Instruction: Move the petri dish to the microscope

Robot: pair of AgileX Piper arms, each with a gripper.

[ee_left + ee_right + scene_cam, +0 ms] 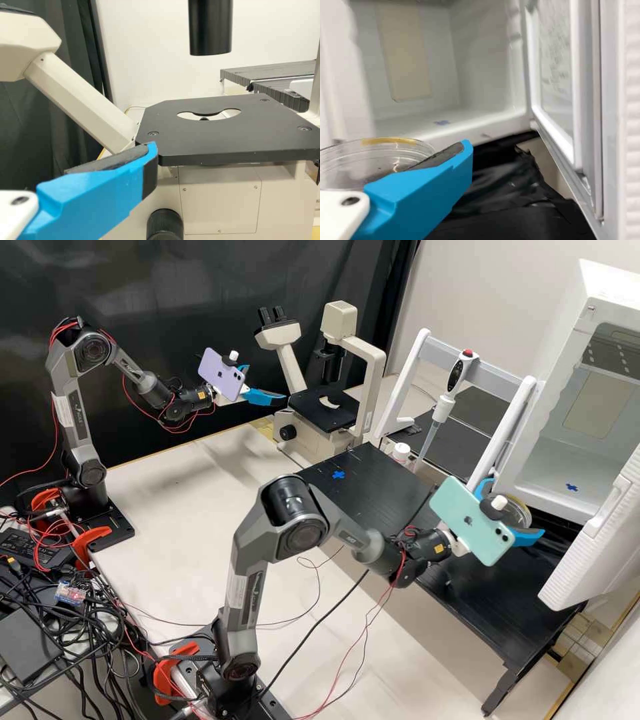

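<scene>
1. High view: right gripper [519,507] clamped on petri dish [521,513], held between its fingers; white chamber [560,460] ahead of it. Left gripper [267,383] has fingers apart, microscope [293,430] just beyond. Pick-up judged done; transfer outstanding.
2. Left wrist view: microscope stage [235,142] lies ahead of this gripper; dish not yet placed there.
3. Right wrist view: dish against the finger's dark pad [440,156], open chamber door [580,100] beside the gripper. Left to do: carry dish to stage, lower, release.

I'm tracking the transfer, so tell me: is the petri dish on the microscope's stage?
No, the petri dish is held in the right gripper, before the open white chamber.
</scene>
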